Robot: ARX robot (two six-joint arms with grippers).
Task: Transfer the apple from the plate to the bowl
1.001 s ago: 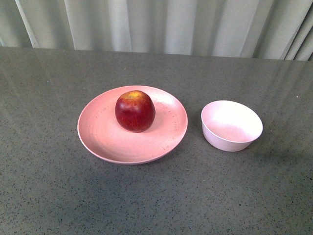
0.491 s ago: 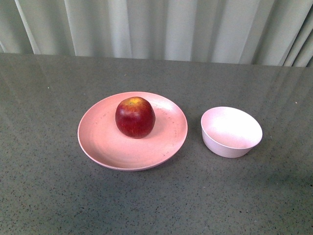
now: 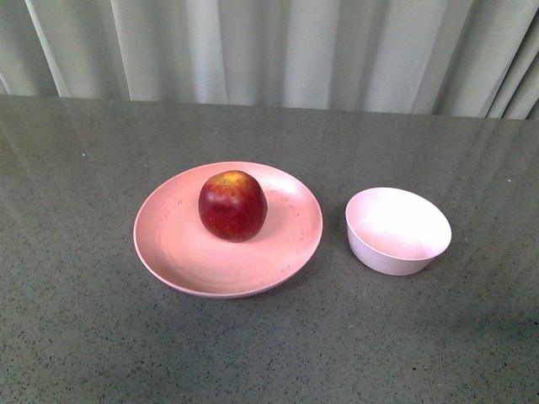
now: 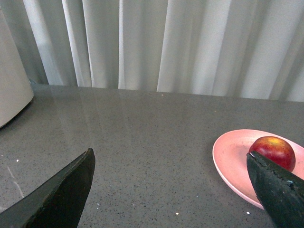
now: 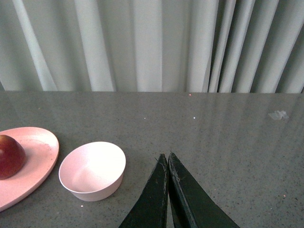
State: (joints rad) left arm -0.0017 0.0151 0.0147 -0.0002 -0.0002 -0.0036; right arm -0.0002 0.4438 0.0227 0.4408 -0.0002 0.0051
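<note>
The dark red apple (image 3: pixel 232 205) sits on the wide salmon-pink plate (image 3: pixel 168 244) in the middle of the grey table. The empty pale pink bowl (image 3: pixel 397 230) stands just right of the plate. Neither arm shows in the front view. In the left wrist view my left gripper (image 4: pixel 171 161) is open and empty above bare table, with the apple (image 4: pixel 274 149) and the plate (image 4: pixel 230 159) beside one finger. In the right wrist view my right gripper (image 5: pixel 167 156) is shut and empty, beside the bowl (image 5: pixel 92 170); the plate (image 5: pixel 33 166) and the apple (image 5: pixel 9 156) lie to the left of it.
Pale curtains (image 3: pixel 278 50) hang behind the table's far edge. A large whitish rounded object (image 4: pixel 12 90) stands at the table's far left in the left wrist view. A small crumpled clear scrap (image 5: pixel 278 115) lies on the table in the right wrist view.
The front view has tilted: plate, apple and bowl sit slightly lower in the picture than a second ago. They have not moved relative to each other.
</note>
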